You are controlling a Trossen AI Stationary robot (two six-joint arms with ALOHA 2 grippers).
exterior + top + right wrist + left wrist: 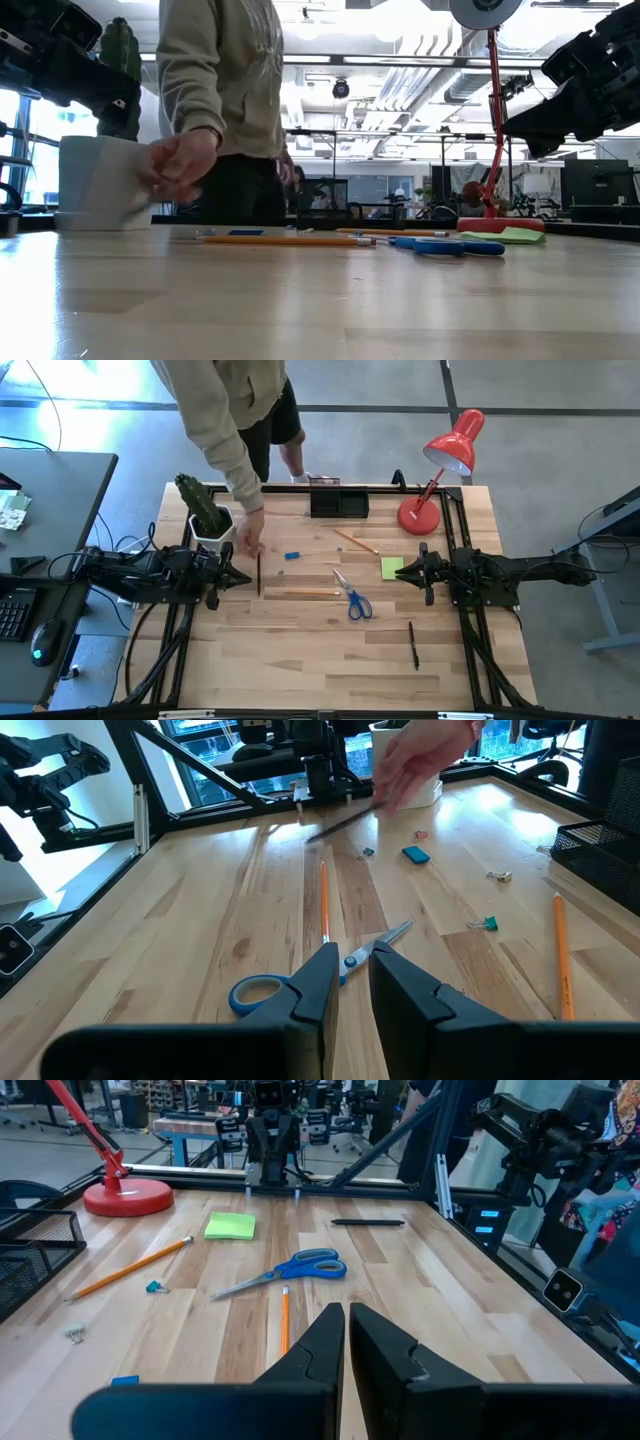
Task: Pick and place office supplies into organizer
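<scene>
My left gripper [240, 578] waits shut at the table's left side, above the wood. At the right side my right gripper [405, 573] hovers with a small gap between its fingers and nothing in it. Between them lie blue-handled scissors [352, 598], two pencils [310, 593] [355, 541], a small blue eraser [292, 556] and a yellow-green sticky pad [392, 567]. Nearer the front lies a black pen [413, 644]. The black organizer [338, 500] stands at the far edge. A person's hand [250, 540] holds another black pen [258, 573] near my left gripper.
A red desk lamp [440, 470] stands at the far right, and a white pot with a cactus [208, 515] at the far left. The person leans in over the far edge. Small clips [483, 924] lie near the organizer. Bare wood stretches along the near edge.
</scene>
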